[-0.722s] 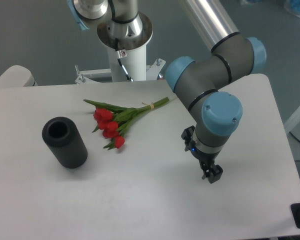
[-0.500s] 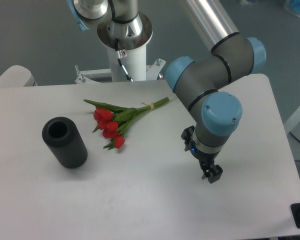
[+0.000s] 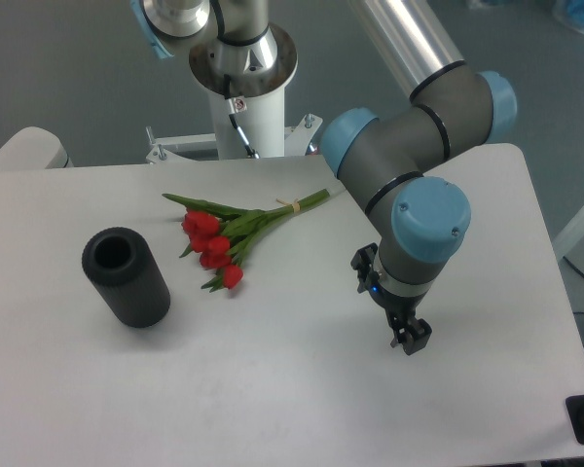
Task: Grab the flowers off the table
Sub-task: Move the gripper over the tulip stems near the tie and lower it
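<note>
Red blooms: the flowers [image 3: 236,231] lay flat on the table [image 3: 273,389], left of centre toward the far edge, heads near the middle, stem ends toward the far right.
Long axis: ran diagonally, from the red heads at lower left up to the cut stem ends at upper right; heads pointed toward the black cylinder [image 3: 126,276] side, stems toward the arm's base.
Band: pale tie sat around the stems near the cut end, where the bunch was narrowest.
Handling (judgement): light, soft, easily crushed; stems thin and probably a bit slick; blooms and leaves would bruise or shed under squeeze.
Grasp spot (judgement): across the bundled stems at or just beside the band, jaws closing crosswise to the long axis; keep off the heads.
Risk (judgement): held near the stem end, the heavier head end would likely droop; loose stems could slip out of a light pinch.
Gripper [image 3: 410,341]: hung over bare table, well apart from the flowers, to their right and nearer the camera; held nothing.
Jaws: seen small and end-on, could not tell whether open or closed.
Cylinder: stood well apart from the stems, near the blooms, not touching.
</note>
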`<action>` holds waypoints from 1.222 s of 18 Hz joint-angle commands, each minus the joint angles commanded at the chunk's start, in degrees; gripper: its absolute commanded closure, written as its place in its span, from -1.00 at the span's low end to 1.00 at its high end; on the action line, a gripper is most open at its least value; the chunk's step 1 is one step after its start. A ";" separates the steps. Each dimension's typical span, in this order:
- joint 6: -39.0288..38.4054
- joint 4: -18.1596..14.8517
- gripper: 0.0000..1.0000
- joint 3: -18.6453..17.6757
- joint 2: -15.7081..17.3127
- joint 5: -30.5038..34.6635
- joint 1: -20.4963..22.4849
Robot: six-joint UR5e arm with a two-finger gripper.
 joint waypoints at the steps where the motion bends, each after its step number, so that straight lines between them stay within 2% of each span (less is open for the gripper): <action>1: 0.00 0.00 -1.00 -1.23 0.88 -0.09 0.61; 5: 0.35 0.26 -1.00 -6.24 4.04 0.26 1.58; 12: 0.62 1.41 -1.00 -20.91 11.07 0.09 1.58; 18: 0.00 1.76 -1.00 -29.26 14.33 -0.09 1.67; 19: -0.09 2.28 -1.00 -31.28 15.38 -0.09 1.41; 22: -0.09 7.45 -1.00 -36.47 17.23 -0.35 1.23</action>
